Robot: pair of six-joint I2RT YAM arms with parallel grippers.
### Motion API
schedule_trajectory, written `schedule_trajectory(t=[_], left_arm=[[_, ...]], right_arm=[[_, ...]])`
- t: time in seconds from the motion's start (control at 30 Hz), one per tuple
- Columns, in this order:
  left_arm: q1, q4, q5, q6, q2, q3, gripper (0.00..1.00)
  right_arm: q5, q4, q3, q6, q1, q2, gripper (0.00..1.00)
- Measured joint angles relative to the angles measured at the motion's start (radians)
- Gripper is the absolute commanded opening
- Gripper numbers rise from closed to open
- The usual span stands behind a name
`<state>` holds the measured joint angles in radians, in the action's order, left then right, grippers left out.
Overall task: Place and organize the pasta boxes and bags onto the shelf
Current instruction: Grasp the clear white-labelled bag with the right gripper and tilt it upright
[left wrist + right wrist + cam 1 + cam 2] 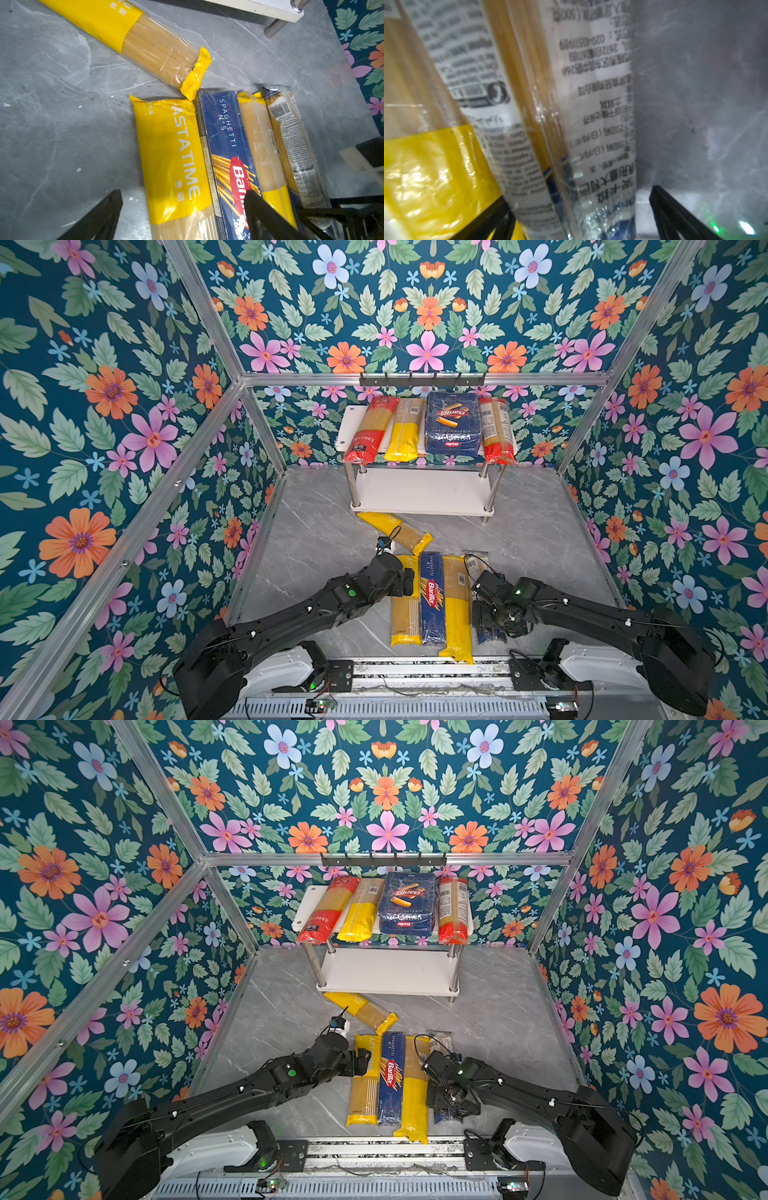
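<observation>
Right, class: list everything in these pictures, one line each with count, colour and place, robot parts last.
Shelf: one, white, metal posts, back of table.
Red-ended spaghetti bags: two, top board, either end.
Yellow-ended shelf bag: one, top board.
Barilla rigatoni pack: one, dark blue, top board.
Yellow-ended table bags: three; one slanted before the shelf, two flanking the box.
Barilla spaghetti box: one, blue, table row.
Dark-ended clear bag: one, right end of row.
Hook rail: one, black, above the shelf.
Table: one, grey marble.
Floral walls: three, teal, around the table.
Left gripper: one, black, open, above the row's left bag.
Right gripper: one, black, open, astride the dark-ended bag.
</observation>
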<state>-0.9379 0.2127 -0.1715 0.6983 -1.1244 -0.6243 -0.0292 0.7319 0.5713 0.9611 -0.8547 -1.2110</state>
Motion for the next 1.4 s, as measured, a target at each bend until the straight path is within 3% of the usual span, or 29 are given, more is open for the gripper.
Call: schedule_trajectory(t=[0.13, 0.3, 0.37, 0.87, 1.0, 1.1, 1.4], left_arm=[[0.0, 0.012, -0.01, 0.001, 0.003, 0.0, 0.94], [0.0, 0.024, -0.013, 0.002, 0.008, 0.003, 0.94], [0.0, 0.029, -0.014, 0.002, 0.011, 0.006, 0.94], [-0.001, 0.04, -0.035, 0.002, 0.021, 0.007, 0.93], [0.0, 0.052, -0.039, 0.005, 0.035, 0.01, 0.92], [0.0, 0.061, -0.043, 0.006, 0.049, 0.012, 0.92], [0.0, 0.081, -0.062, 0.008, 0.064, 0.011, 0.92]], right_arm=[[0.0, -0.011, 0.004, 0.0, -0.015, -0.042, 0.92], [-0.012, -0.018, 0.003, 0.012, -0.019, -0.057, 0.6], [-0.018, -0.019, -0.003, 0.014, -0.019, -0.047, 0.52], [-0.028, -0.005, -0.015, 0.014, -0.019, 0.064, 0.21], [-0.027, 0.0, -0.001, 0.0, -0.019, 0.066, 0.17], [-0.027, -0.001, 0.013, -0.008, -0.019, 0.065, 0.0], [-0.032, -0.012, 0.036, -0.026, -0.019, 0.06, 0.0]])
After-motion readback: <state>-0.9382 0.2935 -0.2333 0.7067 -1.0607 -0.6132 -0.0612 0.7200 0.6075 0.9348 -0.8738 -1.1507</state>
